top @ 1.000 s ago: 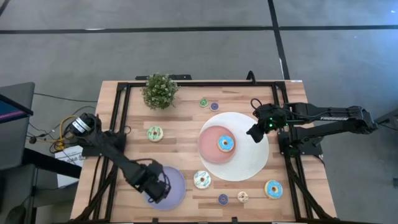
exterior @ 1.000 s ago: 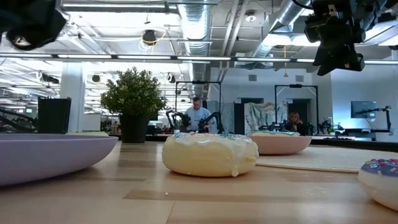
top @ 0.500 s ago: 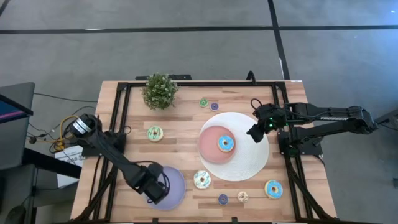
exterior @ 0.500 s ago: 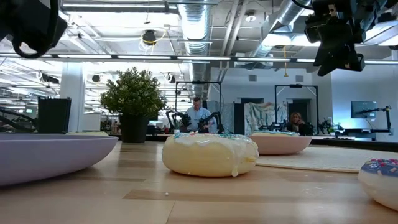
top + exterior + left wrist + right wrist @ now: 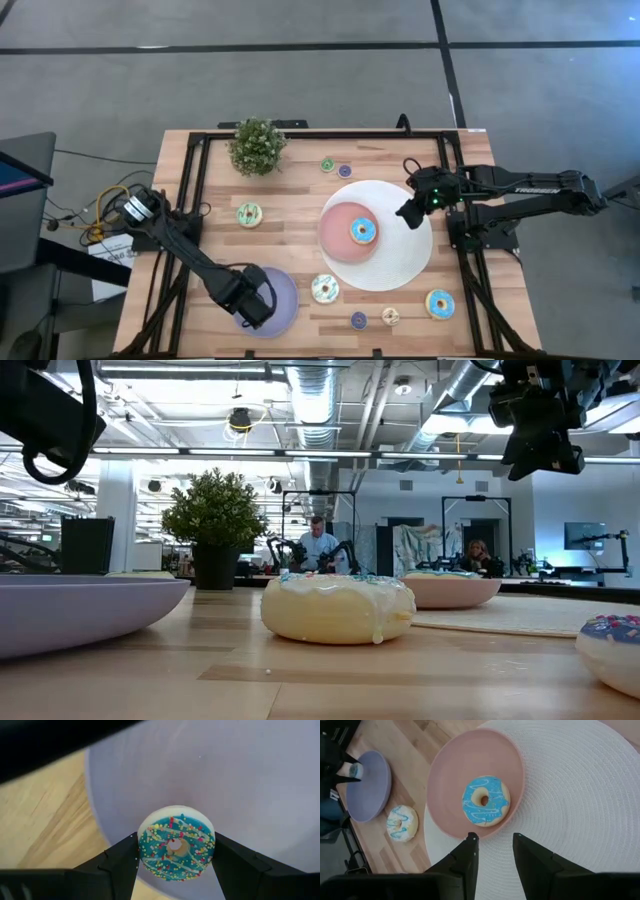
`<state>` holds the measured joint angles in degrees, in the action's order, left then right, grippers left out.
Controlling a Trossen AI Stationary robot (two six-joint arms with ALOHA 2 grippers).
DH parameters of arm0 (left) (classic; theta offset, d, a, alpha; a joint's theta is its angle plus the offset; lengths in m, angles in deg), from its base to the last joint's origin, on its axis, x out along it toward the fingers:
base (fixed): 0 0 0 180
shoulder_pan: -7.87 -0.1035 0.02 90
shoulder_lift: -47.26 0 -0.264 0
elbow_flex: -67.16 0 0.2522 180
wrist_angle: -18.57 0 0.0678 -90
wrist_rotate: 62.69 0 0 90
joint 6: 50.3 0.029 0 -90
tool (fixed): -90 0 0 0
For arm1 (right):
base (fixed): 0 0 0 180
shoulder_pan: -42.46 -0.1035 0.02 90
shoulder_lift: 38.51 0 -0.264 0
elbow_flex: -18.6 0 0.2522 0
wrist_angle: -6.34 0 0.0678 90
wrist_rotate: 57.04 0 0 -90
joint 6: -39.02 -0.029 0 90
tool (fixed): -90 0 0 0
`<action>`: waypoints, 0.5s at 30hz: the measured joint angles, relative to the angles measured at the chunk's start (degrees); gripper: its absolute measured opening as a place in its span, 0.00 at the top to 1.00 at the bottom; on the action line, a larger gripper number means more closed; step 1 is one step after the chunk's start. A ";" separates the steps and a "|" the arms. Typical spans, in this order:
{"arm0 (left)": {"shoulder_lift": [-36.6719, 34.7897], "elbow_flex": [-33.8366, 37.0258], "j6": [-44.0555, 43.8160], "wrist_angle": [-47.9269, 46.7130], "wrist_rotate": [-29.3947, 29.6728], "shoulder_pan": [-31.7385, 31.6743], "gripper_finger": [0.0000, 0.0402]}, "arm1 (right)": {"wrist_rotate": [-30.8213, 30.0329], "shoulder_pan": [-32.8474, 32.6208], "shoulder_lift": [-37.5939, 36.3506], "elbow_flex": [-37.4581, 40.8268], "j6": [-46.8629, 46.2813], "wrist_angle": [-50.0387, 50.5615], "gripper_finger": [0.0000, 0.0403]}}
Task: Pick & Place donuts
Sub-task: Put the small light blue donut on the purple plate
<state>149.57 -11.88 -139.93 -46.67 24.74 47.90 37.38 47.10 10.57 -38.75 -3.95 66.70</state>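
The left tool (image 5: 176,854) hangs over the lavender plate (image 5: 285,300) at the near left of the bench (image 5: 290,195). Its fingers (image 5: 120,862) are closed on a teal donut (image 5: 176,850) with coloured sprinkles — one finger on each side of the ring, the plate's surface showing behind it. In the high view the tool (image 5: 245,297) sits above the plate's left edge and hides the donut it holds.

The right tool (image 5: 492,852) hovers over the white mat (image 5: 410,260) beside the pink plate (image 5: 335,235). Its fingers (image 5: 467,855) stand a little apart with nothing between them. In the high view it (image 5: 408,212) is above the mat's right side, near the plate's rim.

A blue donut (image 5: 363,231) lies on the pink plate, toward its right side. A pale one with teal icing (image 5: 324,289) lies on the bench between the two plates, just off the mat's near edge; in the low view it (image 5: 338,607) fills the middle. A green-iced one (image 5: 249,214) lies on the bare wood near the left — well apart from the rest. Another blue one (image 5: 440,303) sits at the near right corner, with a tiny tan ring (image 5: 391,316) and a tiny purple ring (image 5: 358,320) beside it. A tiny green ring (image 5: 327,165) and a second purple ring (image 5: 345,171) lie near the far edge, right of a small potted plant (image 5: 257,146).
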 joint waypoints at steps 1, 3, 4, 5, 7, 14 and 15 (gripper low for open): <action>0.00 0.00 0.24 0.00 -0.01 0.00 0.45 | 0.00 0.00 0.00 0.00 -0.01 -0.22 0.72; 0.00 -0.02 0.84 -0.03 0.02 0.00 0.45 | -0.02 0.00 0.00 0.00 -0.01 -0.79 0.72; 0.00 -0.02 1.35 -0.12 -0.02 0.00 0.45 | -0.02 0.00 0.00 0.00 -0.01 -0.86 0.72; 0.00 -0.02 2.00 -0.26 -0.29 0.00 0.45 | -0.02 0.00 0.00 0.00 -0.01 -1.05 0.72; 0.00 -0.02 2.56 -0.28 -1.06 0.00 0.45 | -0.01 0.00 0.00 0.00 -0.01 -1.36 0.72; 0.00 -0.04 3.37 -0.26 -1.21 0.00 0.42 | -0.02 0.00 0.00 0.00 -0.03 -2.61 0.72; 0.00 -0.04 3.37 -0.26 -1.21 0.00 0.41 | -0.02 0.00 0.00 0.00 -0.03 -2.61 0.72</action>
<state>149.57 -11.92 -136.56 -46.93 23.54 47.90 37.37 47.10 10.57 -38.75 -3.98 64.09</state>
